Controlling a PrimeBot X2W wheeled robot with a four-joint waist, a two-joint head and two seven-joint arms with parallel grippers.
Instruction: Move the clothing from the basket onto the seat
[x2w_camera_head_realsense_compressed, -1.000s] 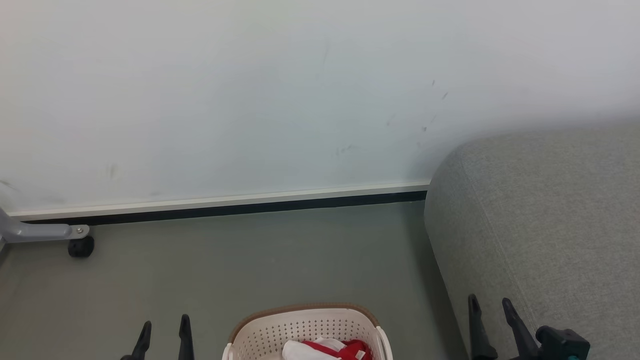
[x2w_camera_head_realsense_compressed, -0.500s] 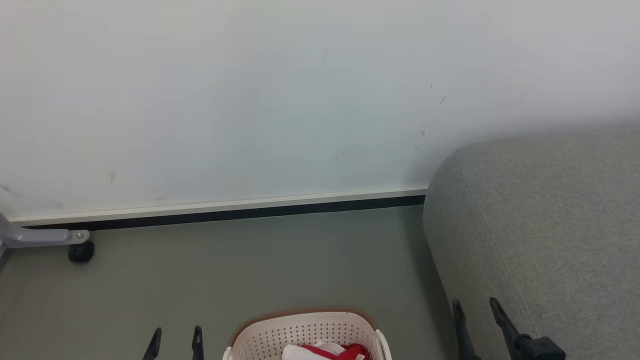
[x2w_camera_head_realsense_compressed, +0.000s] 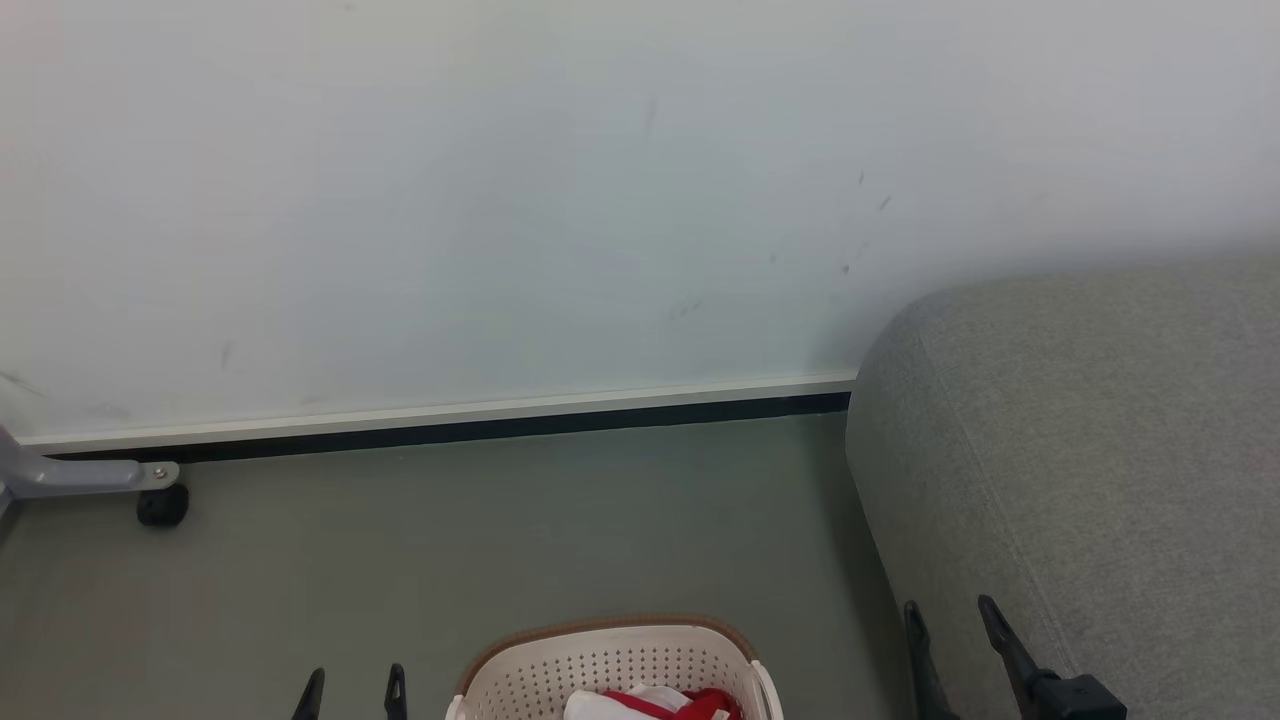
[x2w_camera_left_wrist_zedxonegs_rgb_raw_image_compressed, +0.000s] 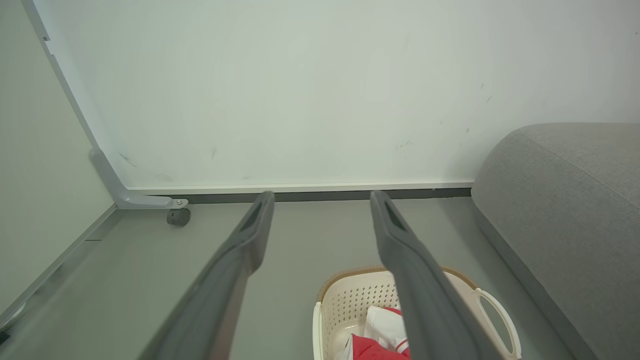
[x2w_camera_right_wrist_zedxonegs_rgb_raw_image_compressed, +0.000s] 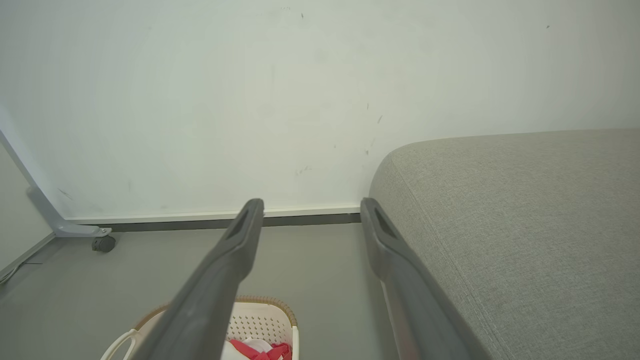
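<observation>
Head view: over the last second both pairs of jaws have sunk toward the bottom edge and drawn in a little toward 6 o'clock, and in the last half second nothing has shifted. The left jaws at 7 o'clock and the right jaws at 5 o'clock stand parted, gripping nothing. The clothing (x2w_camera_head_realsense_compressed: 682, 705) lies in the basket (x2w_camera_head_realsense_compressed: 600, 660) at 6 o'clock, and the seat (x2w_camera_head_realsense_compressed: 1100, 450) at 4 o'clock shows no garment. The arms seem settled for a first reach; nothing has been moved yet.
</observation>
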